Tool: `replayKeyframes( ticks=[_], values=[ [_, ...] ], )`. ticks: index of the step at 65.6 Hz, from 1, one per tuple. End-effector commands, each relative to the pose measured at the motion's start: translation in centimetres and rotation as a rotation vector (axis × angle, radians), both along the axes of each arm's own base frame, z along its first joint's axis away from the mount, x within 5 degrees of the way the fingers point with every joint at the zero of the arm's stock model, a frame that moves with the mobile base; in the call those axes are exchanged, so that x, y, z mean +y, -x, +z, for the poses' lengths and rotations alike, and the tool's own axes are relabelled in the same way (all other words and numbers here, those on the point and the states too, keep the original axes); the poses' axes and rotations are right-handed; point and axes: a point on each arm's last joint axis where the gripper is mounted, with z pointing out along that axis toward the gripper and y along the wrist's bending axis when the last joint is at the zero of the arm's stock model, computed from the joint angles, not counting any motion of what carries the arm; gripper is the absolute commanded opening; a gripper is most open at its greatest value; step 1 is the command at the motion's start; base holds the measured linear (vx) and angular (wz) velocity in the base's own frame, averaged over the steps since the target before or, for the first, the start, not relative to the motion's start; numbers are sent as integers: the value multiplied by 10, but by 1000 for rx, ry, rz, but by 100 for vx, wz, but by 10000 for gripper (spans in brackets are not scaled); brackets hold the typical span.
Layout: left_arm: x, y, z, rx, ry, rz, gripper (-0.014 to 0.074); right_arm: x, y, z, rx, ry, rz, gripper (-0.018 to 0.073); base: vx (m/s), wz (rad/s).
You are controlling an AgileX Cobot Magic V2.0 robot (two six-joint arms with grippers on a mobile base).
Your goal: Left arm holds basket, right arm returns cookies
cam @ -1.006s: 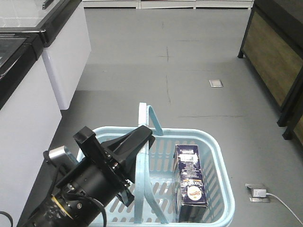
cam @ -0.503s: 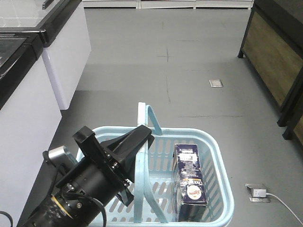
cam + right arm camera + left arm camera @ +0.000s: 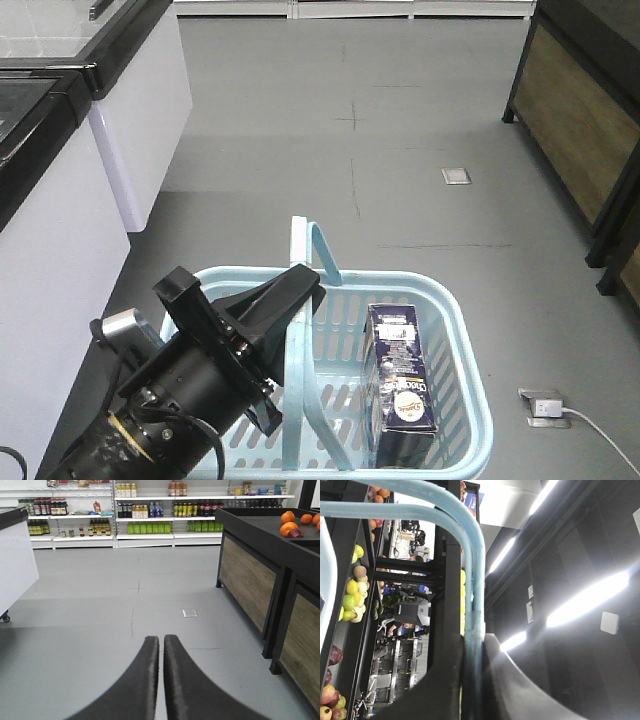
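Note:
The light blue basket [image 3: 472, 345] hangs in the lower middle of the front view. My left gripper [image 3: 303, 292] is shut on its raised swing handle [image 3: 299, 345]. The left wrist view shows the handle bar [image 3: 476, 580] pinched between the two black fingers of the left gripper [image 3: 472, 647]. The navy cookies box [image 3: 402, 380] lies inside the basket on its right side, label up. My right gripper [image 3: 161, 640] is shut and empty, pointing over the bare grey floor. The right arm does not show in the front view.
White freezer cabinets [image 3: 60, 200] stand on the left. Dark wooden display stands [image 3: 585, 120] are on the right, one bearing oranges [image 3: 290, 522]. A floor socket with a plug [image 3: 545, 408] lies right of the basket. Bottle shelves [image 3: 150, 510] line the far wall.
The basket with the cookies box has swayed very slightly. The left gripper keeps its hold on the handle.

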Motion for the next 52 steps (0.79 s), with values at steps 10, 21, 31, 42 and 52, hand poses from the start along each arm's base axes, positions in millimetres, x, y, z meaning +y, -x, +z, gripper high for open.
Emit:
replayKeyframes(
  ticks=[10,21,31,42,52],
  values=[
    [9,6,41,-239,243,48,-3,0,0,1,-64,14,2,-9,0,0],
    [9,6,41,-239,242,47,-3,0,0,1,-64,14,2,-9,0,0],
    [9,6,41,-239,242,47,-3,0,0,1,-64,14,2,-9,0,0],
    [9,6,41,-239,242,47,-3,0,0,1,-64,14,2,-9,0,0],
    [9,6,41,-239,242,47,-3,0,0,1,-64,14,2,-9,0,0]
  ],
)
